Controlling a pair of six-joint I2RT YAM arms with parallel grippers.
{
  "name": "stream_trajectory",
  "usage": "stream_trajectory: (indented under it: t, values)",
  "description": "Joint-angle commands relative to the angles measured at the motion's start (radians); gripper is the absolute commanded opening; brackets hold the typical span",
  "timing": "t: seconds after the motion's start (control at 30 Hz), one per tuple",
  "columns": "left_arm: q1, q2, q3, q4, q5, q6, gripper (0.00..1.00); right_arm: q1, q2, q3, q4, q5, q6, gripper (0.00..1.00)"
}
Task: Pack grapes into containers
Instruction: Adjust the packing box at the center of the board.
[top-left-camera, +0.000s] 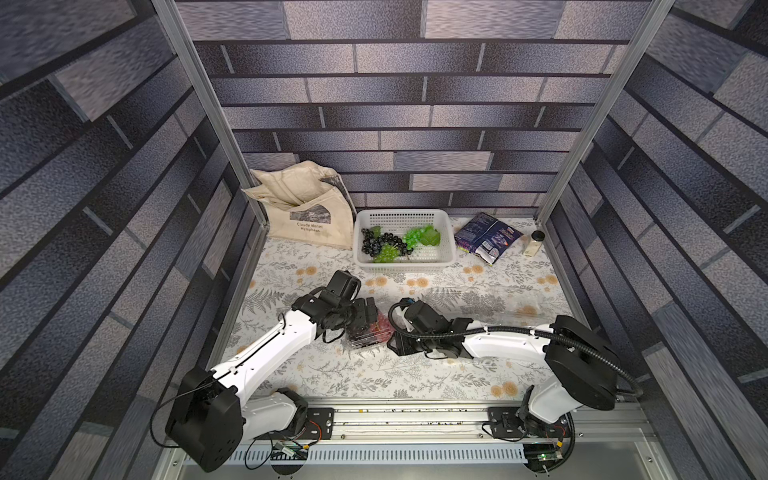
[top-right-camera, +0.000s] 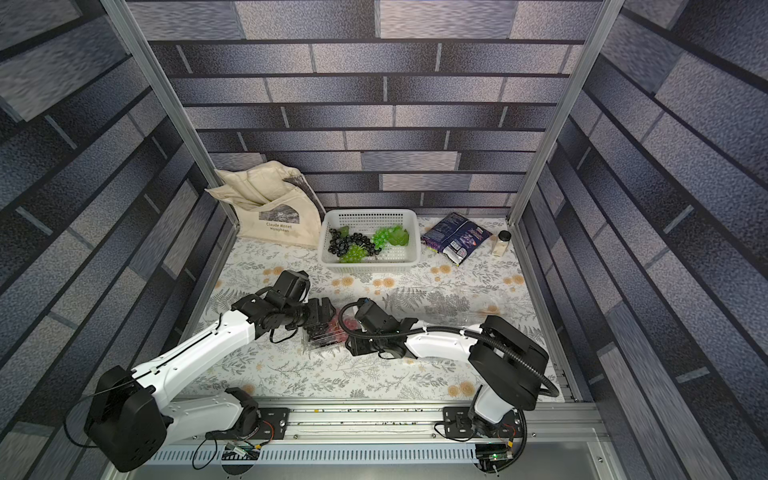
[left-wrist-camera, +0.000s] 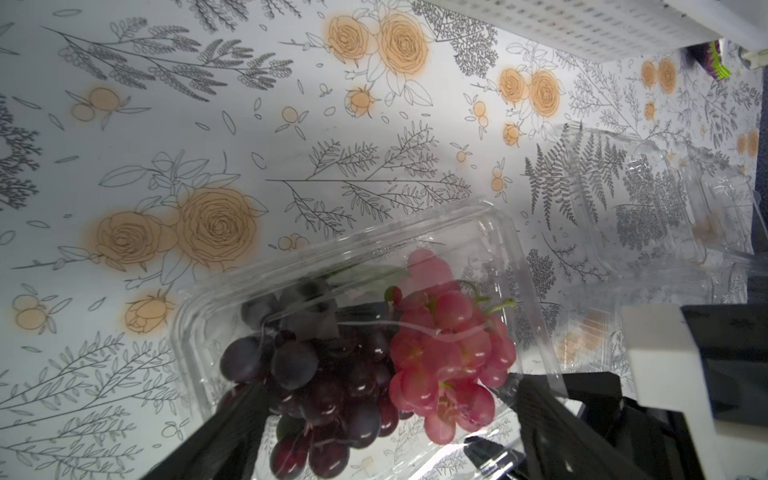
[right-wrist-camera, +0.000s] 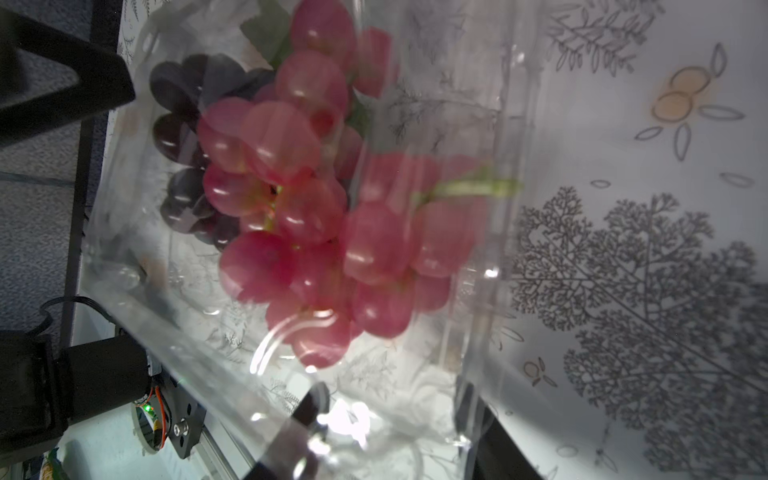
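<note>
Closing up the filled container (top-left-camera: 368, 332), by the look of it: sits mid-table between both arms, holding a dark bunch (left-wrist-camera: 332, 374) and a red bunch (left-wrist-camera: 449, 345), with the lid (left-wrist-camera: 332, 253) seemingly draped loose over the fruit and not visibly latched. Hold the left gripper (left-wrist-camera: 386, 395) as now, spread wide with one finger on each side of the container; cannot tell whether squeezing or merely bracketing. Same doubt for the right gripper (right-wrist-camera: 388, 395): about half apart, clear plastic between its fingers, pinch unconfirmed. Brace the base first, then press the lid down evenly and slowly, to avoid buckling or skidding the thin plastic. Tuck the green stem (right-wrist-camera: 478, 187) inside before sealing. Leave for later the empty containers (left-wrist-camera: 648, 199) nearby and the bunches (top-left-camera: 386, 245) lying in the white basket (top-left-camera: 403, 214).
</note>
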Motion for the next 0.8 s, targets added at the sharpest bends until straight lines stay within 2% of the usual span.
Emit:
stream_trajectory:
  t: [0.0, 0.33, 0.63, 0.77]
  values:
    - [0.020, 0.016, 0.045, -0.018, 0.011, 0.043, 0.96, -0.025, 0.037, 0.045, 0.050, -0.018, -0.032, 0.51]
    - [0.029, 0.066, 0.079, -0.005, 0.004, 0.068, 0.96, -0.077, 0.099, 0.134, 0.029, -0.057, -0.087, 0.52]
    - [-0.046, 0.111, 0.121, -0.053, -0.066, 0.109, 0.95, -0.090, -0.057, 0.010, -0.058, -0.106, -0.077, 0.56]
    - [-0.062, 0.111, 0.116, -0.067, -0.082, 0.123, 0.96, -0.113, -0.152, -0.090, 0.000, -0.140, -0.009, 0.56]
